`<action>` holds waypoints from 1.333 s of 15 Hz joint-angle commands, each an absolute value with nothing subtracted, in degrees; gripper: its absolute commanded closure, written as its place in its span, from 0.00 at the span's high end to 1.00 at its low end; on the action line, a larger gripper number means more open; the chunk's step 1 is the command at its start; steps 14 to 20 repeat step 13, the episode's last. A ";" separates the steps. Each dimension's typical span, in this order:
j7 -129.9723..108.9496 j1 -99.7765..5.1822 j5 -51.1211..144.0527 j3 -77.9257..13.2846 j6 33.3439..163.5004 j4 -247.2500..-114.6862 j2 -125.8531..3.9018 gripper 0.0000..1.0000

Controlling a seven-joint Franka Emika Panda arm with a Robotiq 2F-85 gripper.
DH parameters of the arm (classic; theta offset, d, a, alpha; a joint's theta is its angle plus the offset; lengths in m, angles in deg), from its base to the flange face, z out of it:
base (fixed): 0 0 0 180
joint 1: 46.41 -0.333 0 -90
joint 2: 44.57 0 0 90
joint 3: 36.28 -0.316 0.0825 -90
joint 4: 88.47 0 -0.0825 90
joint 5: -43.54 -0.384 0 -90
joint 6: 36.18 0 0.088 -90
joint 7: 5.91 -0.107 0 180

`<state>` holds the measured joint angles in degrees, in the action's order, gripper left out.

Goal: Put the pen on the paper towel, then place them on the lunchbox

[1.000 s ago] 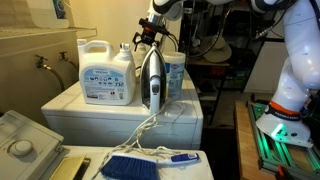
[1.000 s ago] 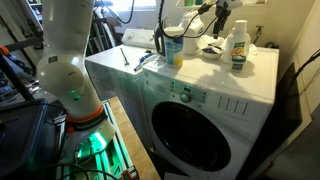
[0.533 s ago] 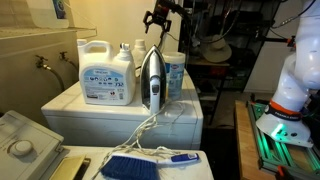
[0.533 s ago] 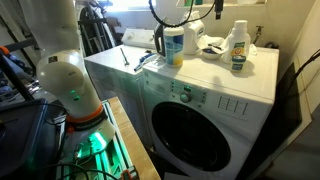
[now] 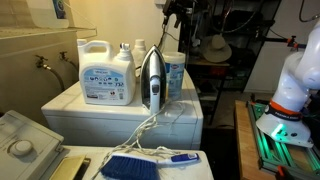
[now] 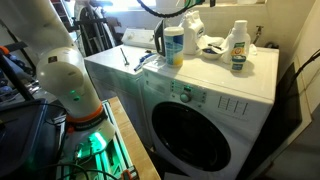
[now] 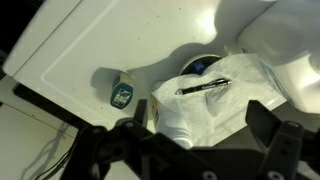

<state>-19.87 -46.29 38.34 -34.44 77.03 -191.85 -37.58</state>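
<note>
In the wrist view a black pen (image 7: 203, 87) lies on a crumpled white paper towel (image 7: 222, 100). The towel rests over a dark lunchbox (image 7: 197, 67) on the white washer top (image 7: 90, 50). In an exterior view the towel and lunchbox (image 6: 211, 45) sit at the back of the washer. My gripper (image 7: 200, 140) is open and empty, high above them, with both dark fingers at the bottom of the wrist view. In an exterior view it sits at the top edge (image 5: 172, 9).
A large detergent jug (image 5: 107, 72), an upright iron (image 5: 152, 80) and a blue-labelled bottle (image 5: 175, 72) stand on the washer. A white capped bottle (image 6: 238, 45) stands near the lunchbox. A small bottle (image 7: 121, 93) stands beside the towel. A blue brush (image 5: 130, 166) lies in front.
My gripper has risen up and away from the washer top, open and empty. The pen and paper towel have stayed on the lunchbox.
</note>
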 commanded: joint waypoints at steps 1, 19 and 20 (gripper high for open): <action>-9.41 -45.65 41.84 -34.45 77.97 -200.26 -29.88 1.00; 2.21 -46.14 42.31 -34.13 80.92 -204.39 -25.98 1.00; 2.21 -46.14 42.31 -34.13 80.92 -204.39 -25.98 1.00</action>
